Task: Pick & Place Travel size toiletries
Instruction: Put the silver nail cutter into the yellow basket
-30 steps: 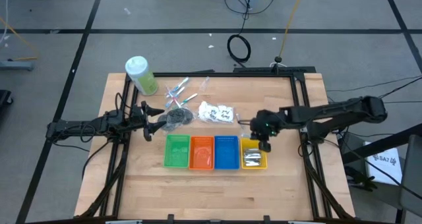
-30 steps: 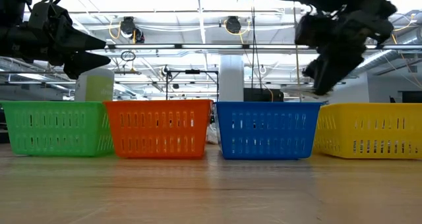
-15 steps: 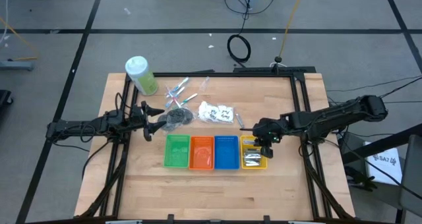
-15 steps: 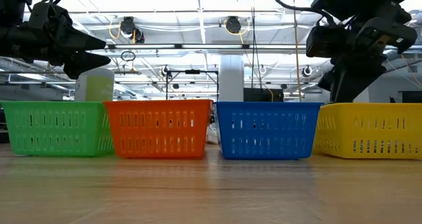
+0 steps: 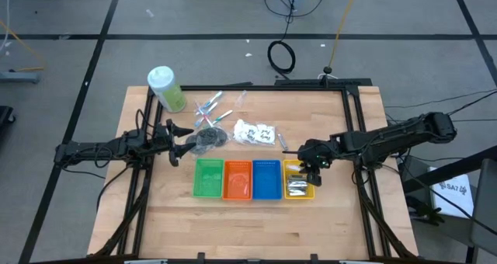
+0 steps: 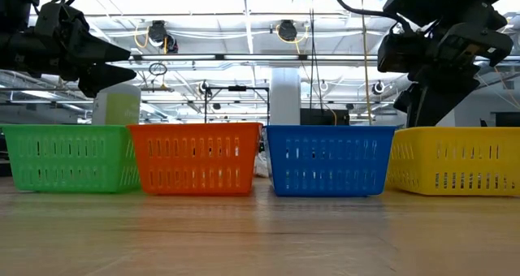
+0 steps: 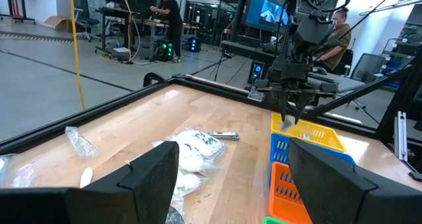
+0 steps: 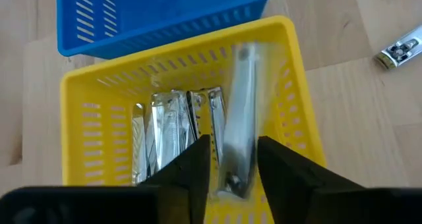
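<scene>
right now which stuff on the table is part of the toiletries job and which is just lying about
Part of the job:
- silver nail clipper between the right claw fingers, above the yellow bin
- silver nail clippers already in it
- white packets
- dark pouch
- thin sticks

Lying about:
- pale-green bottle
- green bin, orange bin, blue bin

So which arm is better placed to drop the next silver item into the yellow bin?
Right. Its pincer hangs over the yellow bin with a silver item between its fingers. The left pincer sits far off, by the pouch.
</scene>
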